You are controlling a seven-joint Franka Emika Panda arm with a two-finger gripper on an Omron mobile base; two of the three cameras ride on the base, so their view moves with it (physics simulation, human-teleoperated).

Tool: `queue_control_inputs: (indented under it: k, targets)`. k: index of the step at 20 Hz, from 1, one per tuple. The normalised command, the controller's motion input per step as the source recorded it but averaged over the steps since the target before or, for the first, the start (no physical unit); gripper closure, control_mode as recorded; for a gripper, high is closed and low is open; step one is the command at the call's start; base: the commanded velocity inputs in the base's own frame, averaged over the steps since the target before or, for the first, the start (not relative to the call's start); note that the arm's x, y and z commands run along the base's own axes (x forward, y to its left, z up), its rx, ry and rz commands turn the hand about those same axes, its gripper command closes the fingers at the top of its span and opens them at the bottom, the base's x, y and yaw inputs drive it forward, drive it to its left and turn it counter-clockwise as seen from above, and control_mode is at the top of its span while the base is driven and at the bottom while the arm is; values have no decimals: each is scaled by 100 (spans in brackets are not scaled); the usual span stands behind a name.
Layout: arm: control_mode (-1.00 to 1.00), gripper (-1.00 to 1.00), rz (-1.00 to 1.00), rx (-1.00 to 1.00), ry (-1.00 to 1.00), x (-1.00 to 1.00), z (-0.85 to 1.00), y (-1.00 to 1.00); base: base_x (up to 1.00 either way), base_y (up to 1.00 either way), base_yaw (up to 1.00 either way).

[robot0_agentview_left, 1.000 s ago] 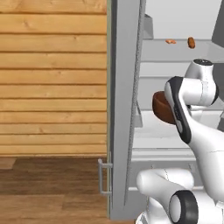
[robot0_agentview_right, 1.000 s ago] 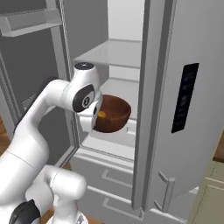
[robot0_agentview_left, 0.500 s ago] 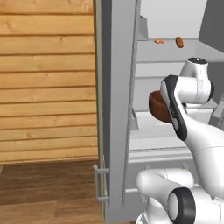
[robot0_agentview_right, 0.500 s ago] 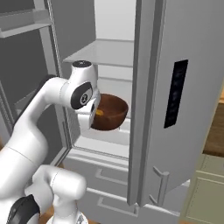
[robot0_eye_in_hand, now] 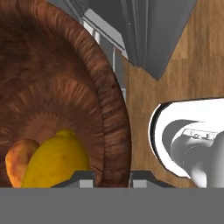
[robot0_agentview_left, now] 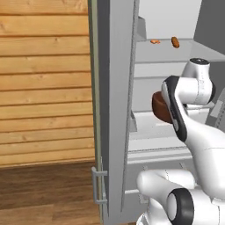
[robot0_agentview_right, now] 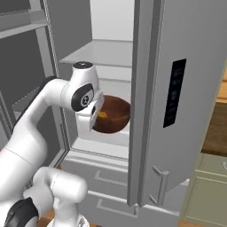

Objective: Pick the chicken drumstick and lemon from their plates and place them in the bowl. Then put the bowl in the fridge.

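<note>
My gripper (robot0_eye_in_hand: 111,177) is shut on the rim of the dark reddish-brown bowl (robot0_eye_in_hand: 65,87), one finger on each side of the wall. Inside the bowl lie the yellow lemon (robot0_eye_in_hand: 54,162) and, beside it, the orange-brown chicken drumstick (robot0_eye_in_hand: 15,159). The arm holds the bowl (robot0_agentview_right: 114,116) up in the open grey fridge (robot0_agentview_right: 177,88), just above a white shelf (robot0_agentview_right: 104,142); a yellow spot of lemon (robot0_agentview_right: 103,114) shows in it. From the left, the bowl (robot0_agentview_left: 159,107) peeks out behind the forearm. The plates are out of view.
The fridge's open left door (robot0_agentview_left: 112,88) stands edge-on close beside the arm, its right door (robot0_agentview_right: 186,66) close on the other side. Two small brown items (robot0_agentview_left: 175,41) lie on an upper shelf. Drawers (robot0_agentview_right: 111,177) sit below. A wood wall (robot0_agentview_left: 44,88) is left, cabinets (robot0_agentview_right: 208,195) right.
The whole picture has shifted, so the base has moved; the fridge sits a little further left in both base views. The bowl stays gripped at about the same height.
</note>
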Motion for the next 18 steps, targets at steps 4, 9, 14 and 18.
queue_control_inputs:
  k: [4,9,14,18]
  targets:
    - [-100,100,-42,-1,-1,-12,0,-37,0,0,0]
    - [-100,100,-24,0,-11,-12,1,-63,0,0,0]
    - [-100,100,-17,0,-5,-57,2,-81,0,0,0]
    - [-100,100,-28,-1,0,-33,16,-85,0,0,0]
